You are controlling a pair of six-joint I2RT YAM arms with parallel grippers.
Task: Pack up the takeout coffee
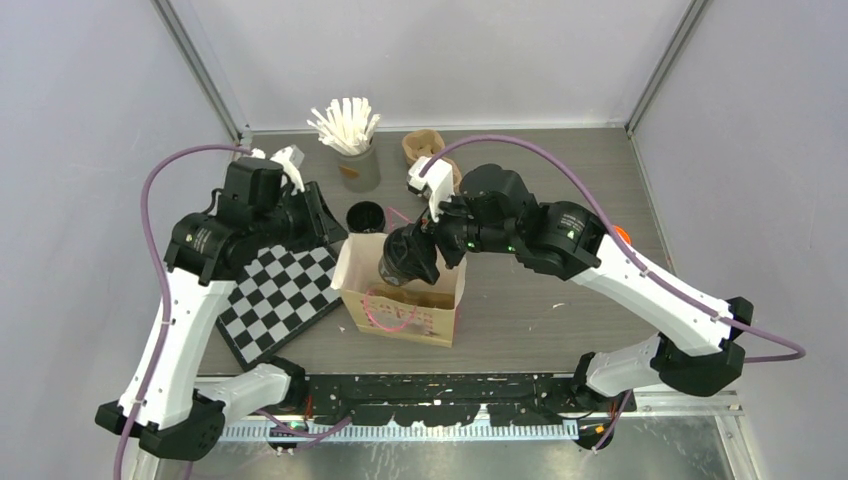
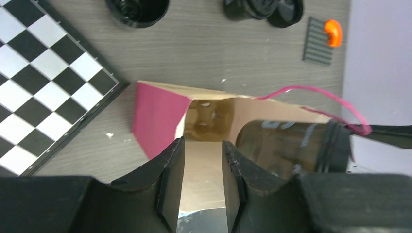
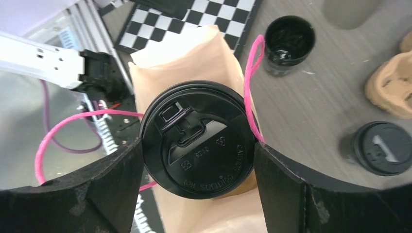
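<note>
Altogether counted: three black cups, namely the held cup [image 3: 197,141], the open cup [image 3: 286,41] with no lid, and the second lidded cup [image 3: 383,148]; one paper bag [image 1: 400,305] with pink handles [image 3: 252,82]; one checkerboard [image 1: 280,295]; one grey cup of white sticks [image 1: 352,150]; one brown pulp carrier [image 1: 425,148]; two tools.
Right tool [image 3: 197,160]: spread wide and clamped on the held cup, one finger against each side of its lid.
Left tool [image 2: 202,150]: fingers narrowly parted with nothing between them, poised beside the bag's left rim.
Held cup: tilted, lid facing the right wrist camera, base pointing into the bag's mouth between the handles; in the left wrist view its side lies just beside the left tool's fingers.
Open cup: upright on the counter [image 1: 520,320] behind the bag, apart from both tools.
Second lidded cup: upright on the counter near the carrier.
Hard to see: the right arm covers the second lidded cup from above; the held cup's lettering is blurred; the carrier is cut off at the right wrist view's edge.
</note>
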